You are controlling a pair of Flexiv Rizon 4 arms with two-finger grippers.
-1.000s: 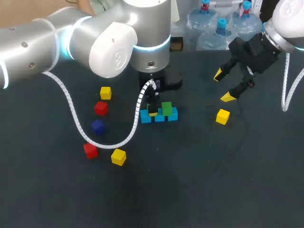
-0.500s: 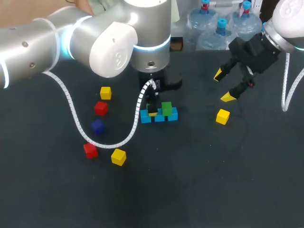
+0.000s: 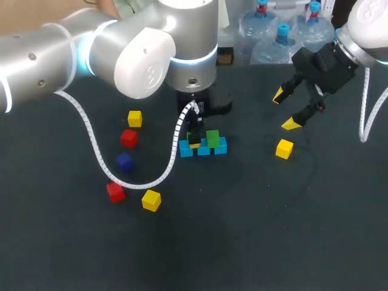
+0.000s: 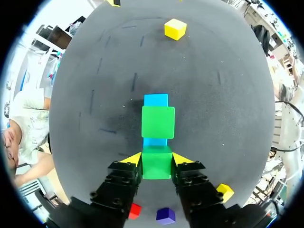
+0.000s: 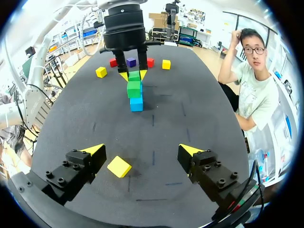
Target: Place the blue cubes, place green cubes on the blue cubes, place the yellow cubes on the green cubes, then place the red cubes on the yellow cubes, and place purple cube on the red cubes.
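Note:
Three blue cubes lie in a row at the table's middle. One green cube rests on the row's right part. My left gripper points straight down over the row's left part, shut on a second green cube held between its yellow fingertips. Ahead of it in the left wrist view sit the placed green cube and a blue cube. My right gripper hangs open above the table at the right, a yellow cube just below it, also under its fingers as the yellow cube.
Left of the row lie a yellow cube, a red cube, a purple cube, another red cube and another yellow cube. The left arm's white cable loops over the table near them.

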